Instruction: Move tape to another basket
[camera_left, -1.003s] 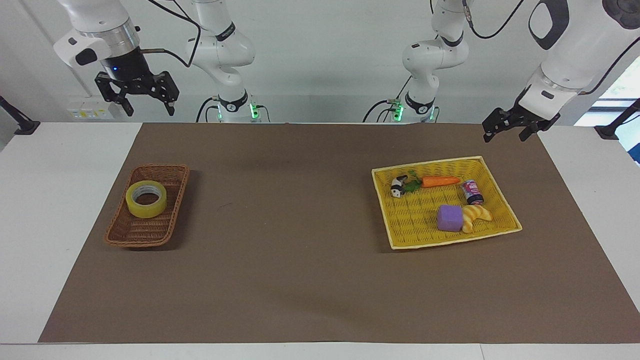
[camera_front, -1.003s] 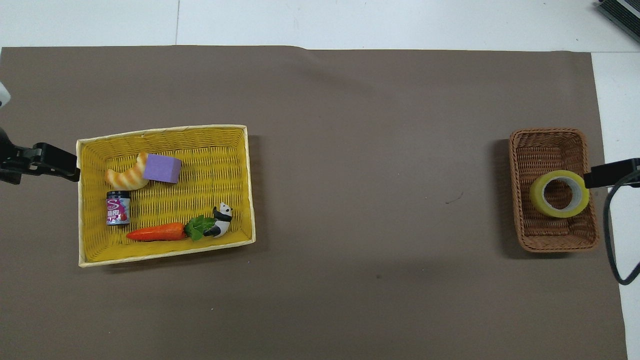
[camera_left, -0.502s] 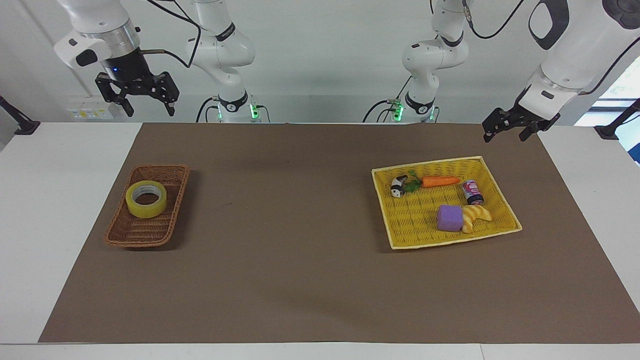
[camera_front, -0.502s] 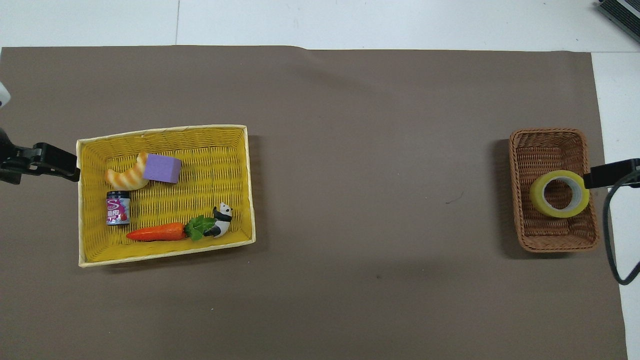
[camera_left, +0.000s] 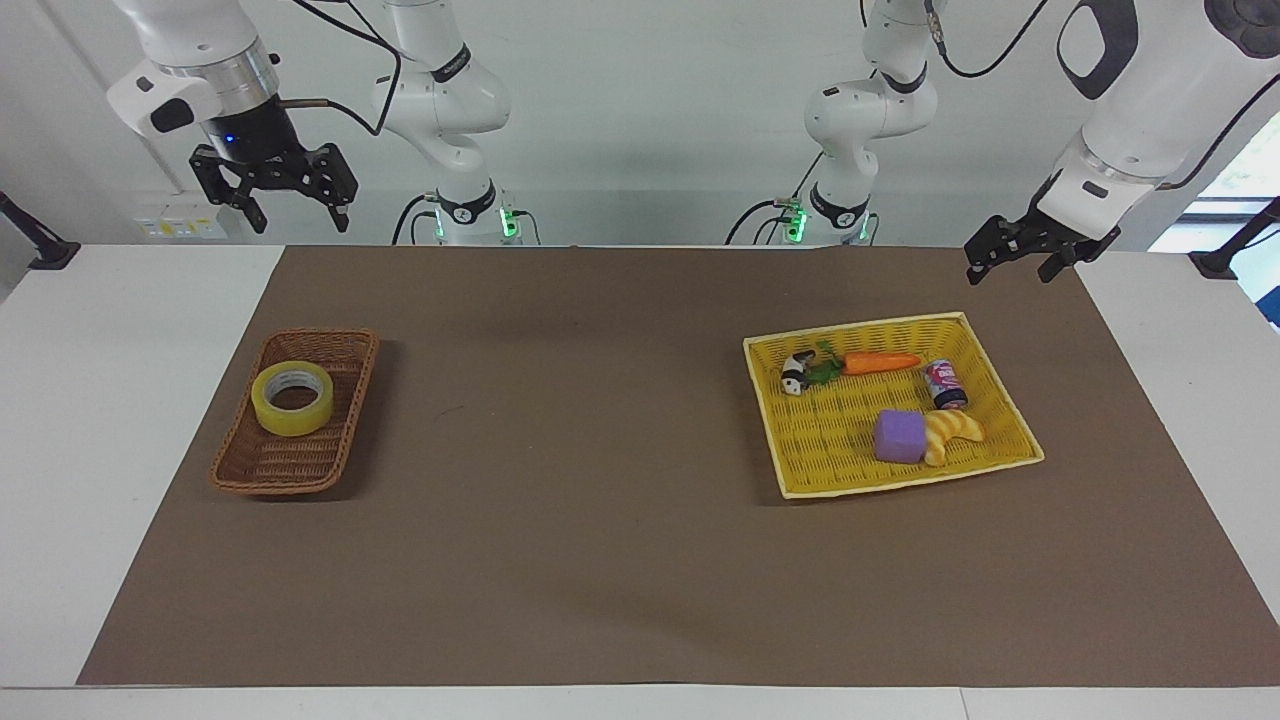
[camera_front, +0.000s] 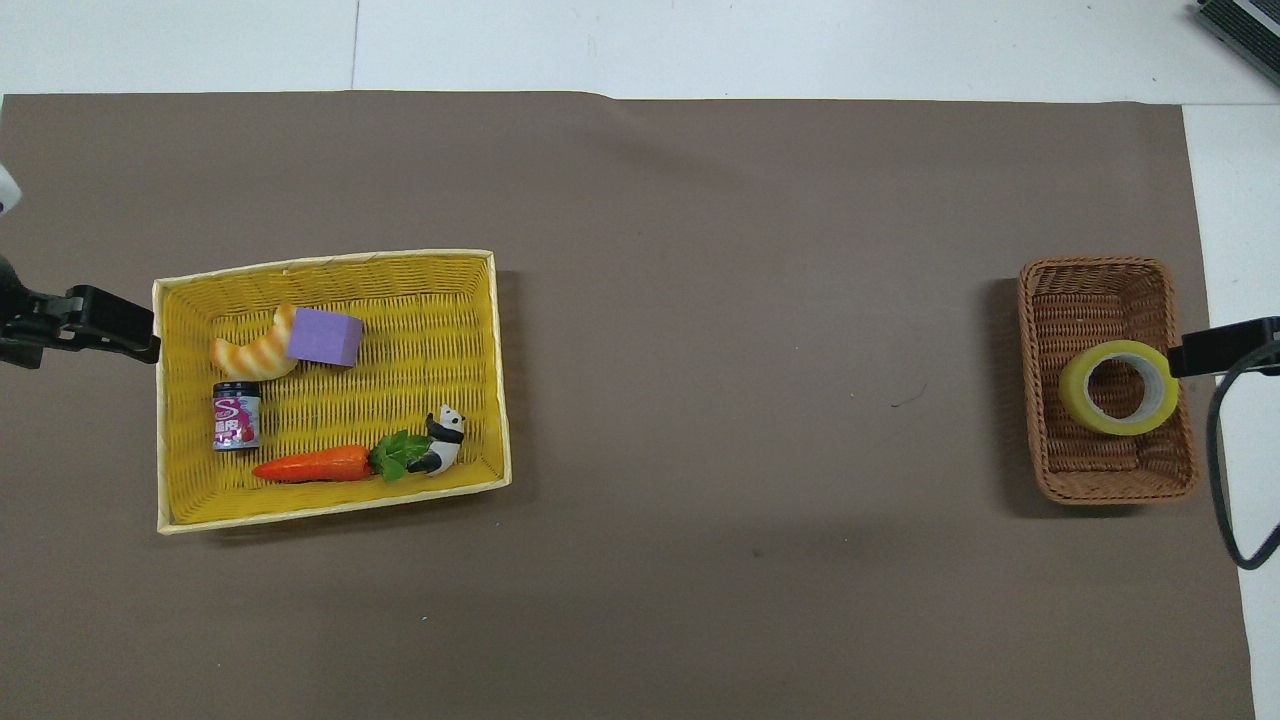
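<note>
The tape (camera_left: 292, 398), a yellow roll lying flat with its core opening upward, rests inside the brown wicker basket (camera_left: 262, 470) near the right arm's end of the worktop (camera_left: 600, 560), in the half of the basket nearer the robots. The right gripper (camera_left: 290, 200) hangs high in the air over the worktop's robot-side edge, above and well apart from the basket; its jaws are spread and grasp nothing. The left gripper (camera_left: 1015, 258) hangs over the brown mat near the worktop's robot-side corner at the left arm's end, high up beside the yellow tray's side nearest it, well apart from the tape; its jaws also stand released and empty.

The yellow tray lies toward the left arm's end and holds a carrot (camera_left: 880, 362) with a panda figure (camera_left: 796, 375) at its leafy end, a small can (camera_left: 944, 385), a purple cube (camera_left: 898, 437) and a striped bread piece (camera_left: 955, 433) touching the cube.

In the overhead view only a dark tip of the left gripper (camera_front: 95, 322) shows at the frame edge beside the tray, and a dark tip of the right gripper (camera_front: 1225, 346) overlaps the basket rim beside the tape; the rest of both is cut off. The can's label is too small to read. The right arm's cable (camera_front: 1215, 470) loops along the frame edge.
</note>
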